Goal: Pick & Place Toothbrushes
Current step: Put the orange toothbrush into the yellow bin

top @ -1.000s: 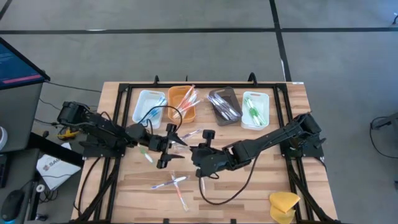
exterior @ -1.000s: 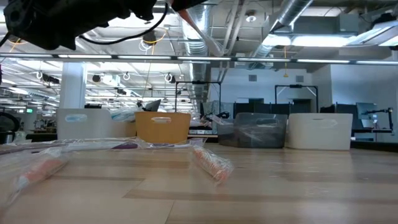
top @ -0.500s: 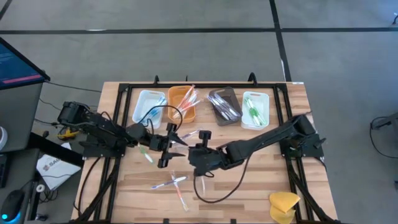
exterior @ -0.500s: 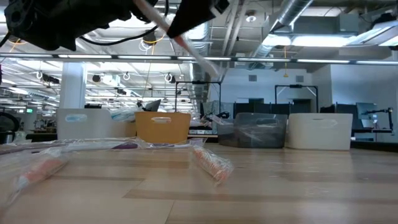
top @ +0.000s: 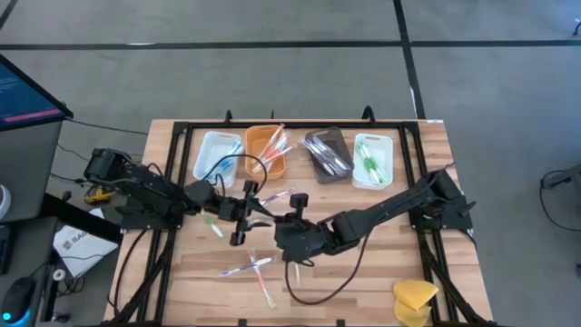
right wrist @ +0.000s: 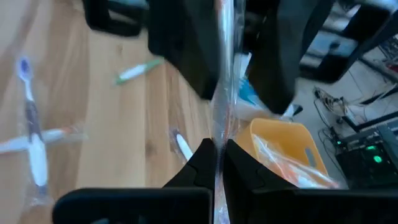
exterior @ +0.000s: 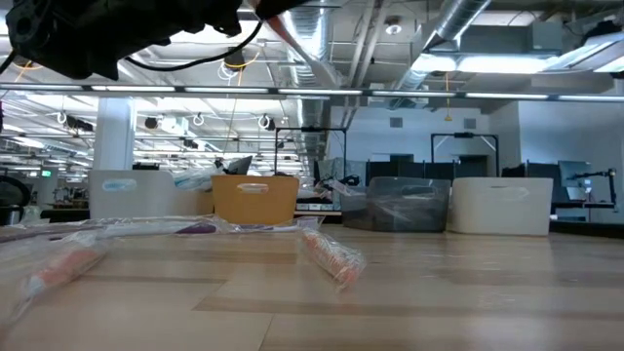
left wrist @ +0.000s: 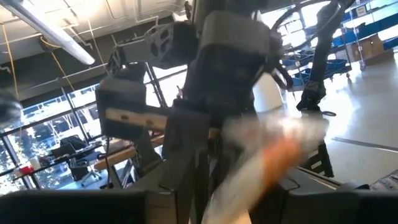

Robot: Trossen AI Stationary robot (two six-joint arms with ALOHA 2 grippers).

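My right gripper (top: 281,216) (right wrist: 219,154) is shut on a toothbrush (top: 275,198) in a clear wrapper, raised above the table's middle. The toothbrush runs up between the two fingers of my left gripper (top: 258,209), which stand open on either side of it (right wrist: 224,68) without plainly touching. The left wrist view shows it as a blurred orange-handled toothbrush (left wrist: 273,162) in front of the right gripper. More wrapped toothbrushes (top: 247,266) (right wrist: 30,118) lie flat on the wood near the front; a green one (top: 214,226) lies under the left arm. My right gripper pinches the wrapped toothbrush (right wrist: 219,134) between its two fingertips (right wrist: 200,163), at one end of it. The fingers lie along it, slanting down toward the table's left side. The toothbrush is lifted clear of the table and sticks out beyond the fingers.
Four small trays stand in a row at the back: white (top: 216,154), orange (top: 266,151), dark (top: 327,154) and white with green brushes (top: 372,160). A yellow sponge (top: 413,298) lies at the front right corner. Black frame rails (top: 172,182) run along the table's sides.
My right gripper has stayed almost in place with the wrapped toothbrush, beside the left gripper. In the low view the toothbrush slanted down into the picture half a second ago and now shows only at the top.
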